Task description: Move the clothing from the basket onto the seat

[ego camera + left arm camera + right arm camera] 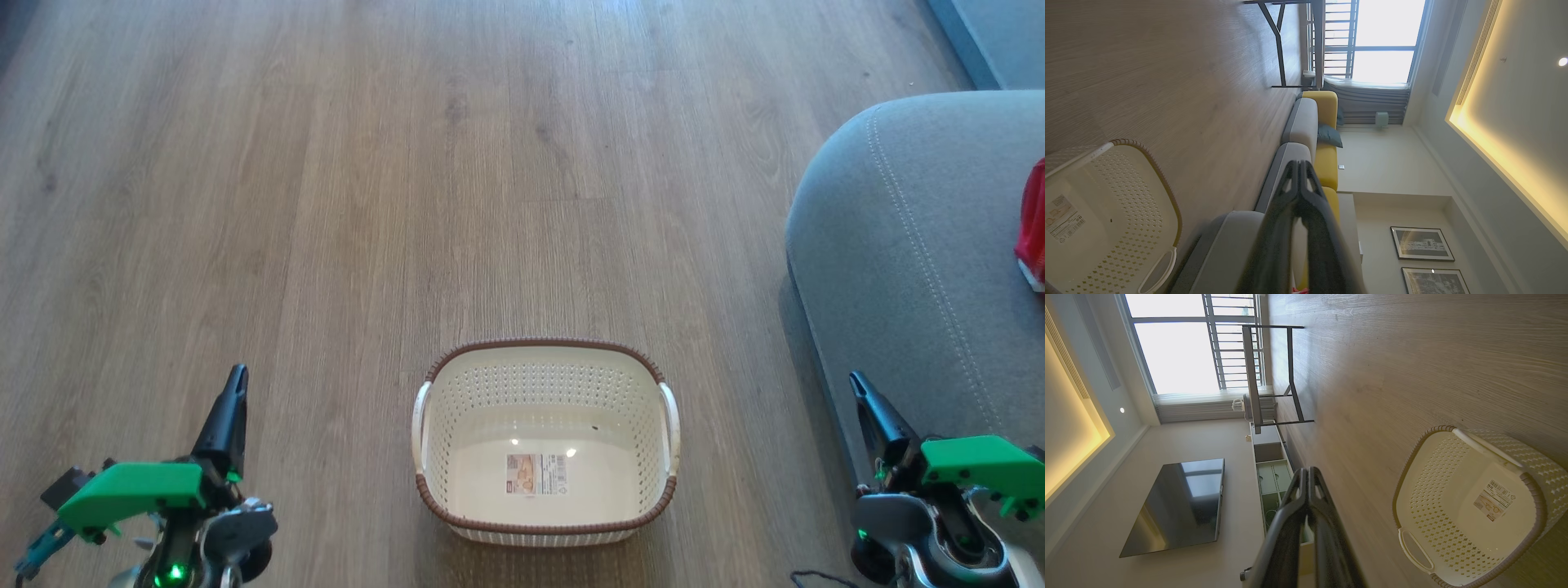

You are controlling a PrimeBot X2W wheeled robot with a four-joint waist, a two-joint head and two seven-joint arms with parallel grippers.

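1. Basket [539, 388] stands empty on the floor [326, 204], beside the seat [906, 245].
2. Red clothing [1033, 220] lies on the seat, well in from its rounded corner.
3. Left gripper [237, 376] and right gripper [856, 380] are both clenched, empty.
4. Transfer looks finished; no further pick needed.

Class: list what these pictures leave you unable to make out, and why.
- Bright red soft clothing on the grey fabric seat: the head view's right edge cuts it off; count and lettering unknown.
- Sticker inside the cream perforated plastic basket: print too small to read.
- Left wrist view: fingers of the left gripper hide most of the clothing.
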